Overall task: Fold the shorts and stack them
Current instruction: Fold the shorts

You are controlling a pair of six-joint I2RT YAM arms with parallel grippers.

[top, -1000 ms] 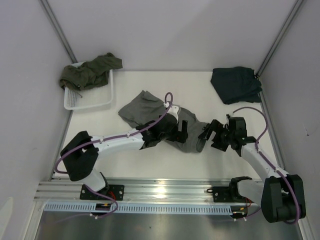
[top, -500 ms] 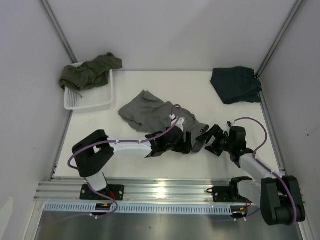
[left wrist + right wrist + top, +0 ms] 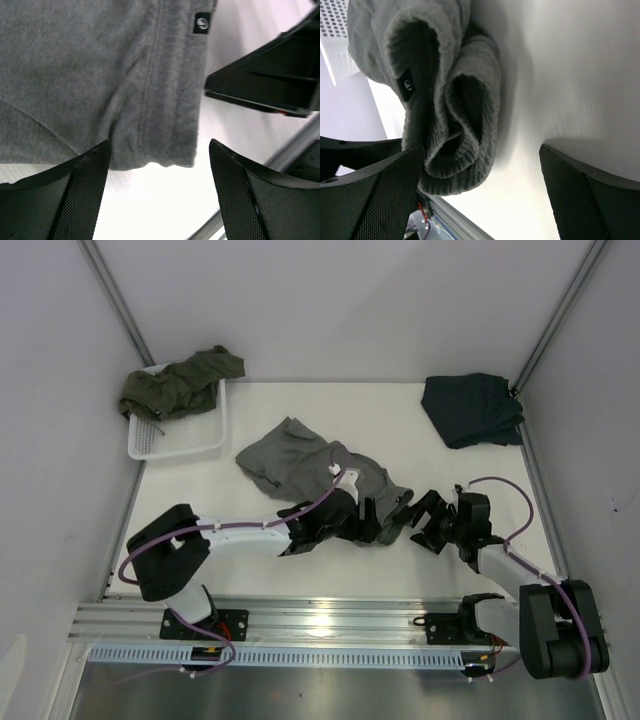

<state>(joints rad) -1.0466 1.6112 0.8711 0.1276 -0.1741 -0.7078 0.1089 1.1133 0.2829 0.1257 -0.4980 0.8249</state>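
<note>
White table [image 3: 400,430], left gripper [image 3: 159,150] spread apart astride the hem of the grey shorts [image 3: 300,465], right gripper [image 3: 418,517] agape, facing that hem.

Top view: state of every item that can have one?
grey shorts: unfolded, crumpled on the table
olive shorts: bunched, draped over the basket
navy shorts: looks folded, far right corner
basket: upright, olive shorts on it
left fingers: open, either side of the grey shorts' hem
right fingers: open, holding nothing
</note>
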